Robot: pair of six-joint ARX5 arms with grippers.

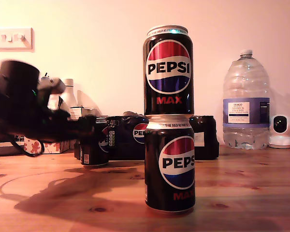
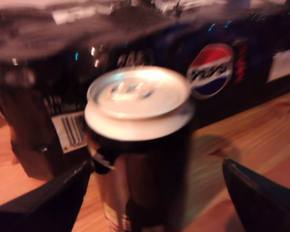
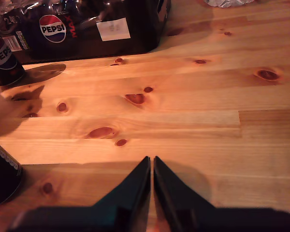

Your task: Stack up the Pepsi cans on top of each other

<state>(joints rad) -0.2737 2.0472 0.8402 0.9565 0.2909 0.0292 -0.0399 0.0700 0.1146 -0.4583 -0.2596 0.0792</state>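
Note:
Two Pepsi cans stand stacked mid-table in the exterior view, the upper can [image 1: 168, 70] upright on the lower can [image 1: 169, 162]. A third Pepsi can [image 1: 94, 147] stands toward the exterior view's left, in front of the multipack. My first gripper [image 2: 157, 166] is open around this can [image 2: 137, 145], with one finger [image 2: 53, 198] close against it and the other finger [image 2: 261, 193] well apart. My second gripper [image 3: 151, 160] is shut and empty over bare wood. It sees the third can [image 3: 4, 60] far off and another can's edge [image 3: 0, 176] nearer.
A black shrink-wrapped Pepsi multipack [image 1: 135, 137] lies behind the cans. On the exterior view's right stand a large clear water bottle [image 1: 245, 104] and a small white camera [image 1: 281, 131]. A white bottle [image 1: 67, 94] and a patterned box [image 1: 38, 145] sit at that view's left.

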